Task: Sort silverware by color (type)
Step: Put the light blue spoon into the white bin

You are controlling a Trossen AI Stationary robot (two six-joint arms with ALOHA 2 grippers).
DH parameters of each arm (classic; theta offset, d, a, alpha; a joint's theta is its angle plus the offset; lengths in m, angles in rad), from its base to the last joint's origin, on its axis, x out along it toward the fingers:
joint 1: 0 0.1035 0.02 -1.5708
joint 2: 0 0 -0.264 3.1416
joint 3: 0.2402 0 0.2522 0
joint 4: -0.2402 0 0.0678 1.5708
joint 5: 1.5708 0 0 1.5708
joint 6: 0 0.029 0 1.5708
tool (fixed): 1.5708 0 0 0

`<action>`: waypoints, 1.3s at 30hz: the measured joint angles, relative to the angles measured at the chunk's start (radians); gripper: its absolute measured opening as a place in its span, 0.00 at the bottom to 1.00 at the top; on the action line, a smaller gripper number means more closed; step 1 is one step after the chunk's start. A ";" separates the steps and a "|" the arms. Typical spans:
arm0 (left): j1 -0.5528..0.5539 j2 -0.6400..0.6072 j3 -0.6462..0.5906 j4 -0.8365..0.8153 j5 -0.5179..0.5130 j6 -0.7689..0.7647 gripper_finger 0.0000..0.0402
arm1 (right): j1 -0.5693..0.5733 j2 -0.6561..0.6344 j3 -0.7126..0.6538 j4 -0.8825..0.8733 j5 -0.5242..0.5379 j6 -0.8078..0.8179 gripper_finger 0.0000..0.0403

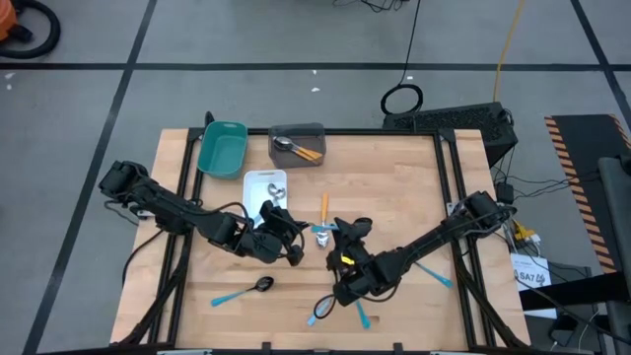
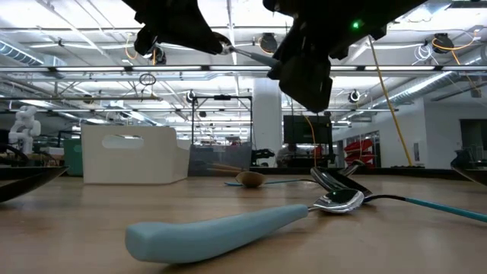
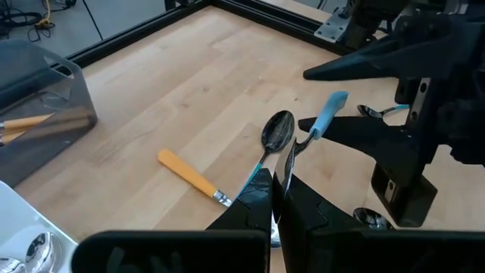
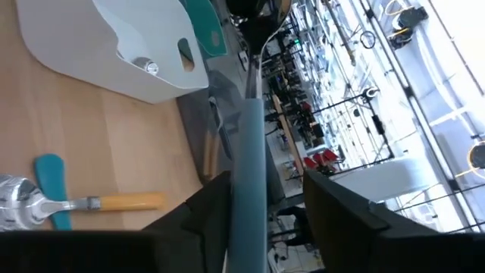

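Observation:
A spoon with a light-blue handle (image 3: 330, 114) is held in the air between my two grippers. My left gripper (image 3: 274, 205), just right of the white tray, is shut on its metal end. My right gripper (image 4: 261, 216) faces it, open. Its fingers stand on either side of the blue handle (image 4: 250, 152), and a gap shows on one side. On the table below lie another blue-handled spoon (image 3: 274, 135) and an orange-handled one (image 3: 189, 174). More blue-handled spoons lie near the front edge (image 1: 242, 292) (image 1: 434, 272). My left gripper pinches the spoon's thin metal end (image 3: 288, 168) between its two fingers; whether that is the bowl or the neck, I cannot tell. The spoon is lifted clear of the table, and its blue handle points away toward my right gripper. Whether my right gripper touches the handle, I cannot tell.
A teal tray (image 1: 222, 148), a grey tray (image 1: 314, 131) holding orange-handled spoons, and a white tray (image 1: 258, 183) stand at the back left. A large blue-handled spoon (image 2: 221, 230) lies close to the low camera. Bare wood shows at the table's far right.

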 joint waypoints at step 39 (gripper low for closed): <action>-0.178 -0.052 0.143 -0.282 -0.282 0.233 0.42 | -0.030 0.000 0.000 0.016 -0.207 0.264 0.10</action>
